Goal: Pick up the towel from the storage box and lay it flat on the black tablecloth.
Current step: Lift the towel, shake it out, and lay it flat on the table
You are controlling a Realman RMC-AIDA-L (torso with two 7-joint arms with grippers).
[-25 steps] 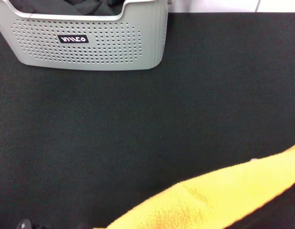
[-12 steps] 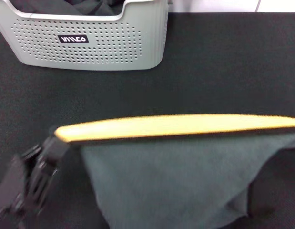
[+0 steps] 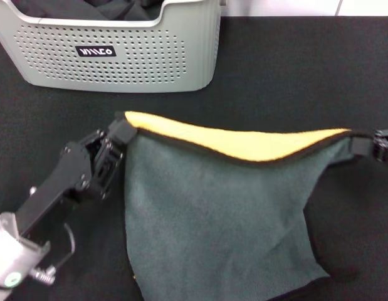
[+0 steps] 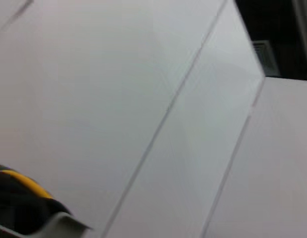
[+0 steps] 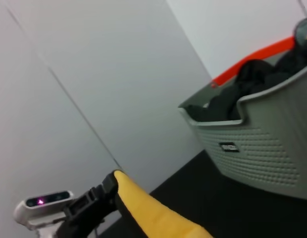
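Above the middle of the large matte black tablecloth [image 3: 256, 75], the square fleece towel [image 3: 219, 213], grey-green on the face turned to the head camera and orange-yellow along its folded-over top edge, hangs stretched between the two arms like a sheet on a line. Its upper edge sags a little in the middle, so the pull between the corners is gentle rather than taut, and the lower part drapes down toward the near side of the cloth; whether the hem already touches the cloth cannot be told. Holding two adjacent corners apart seems the point of this pose: it spreads the towel open so it can be lowered flat without bunching. At one top corner the black left gripper [image 3: 121, 128] is clamped tight on the towel's black-stitched corner, its arm reaching in from the near left. At the opposite corner, by the right edge of the head view, the right gripper [image 3: 375, 145] appears pinched on the other corner, though little of it shows. Farther back, well apart from the towel, the light grey-green perforated plastic storage box [image 3: 118, 59] with its small black label sits on the tablecloth, and a dark cloth bundle [image 5: 242, 91] lies inside it.
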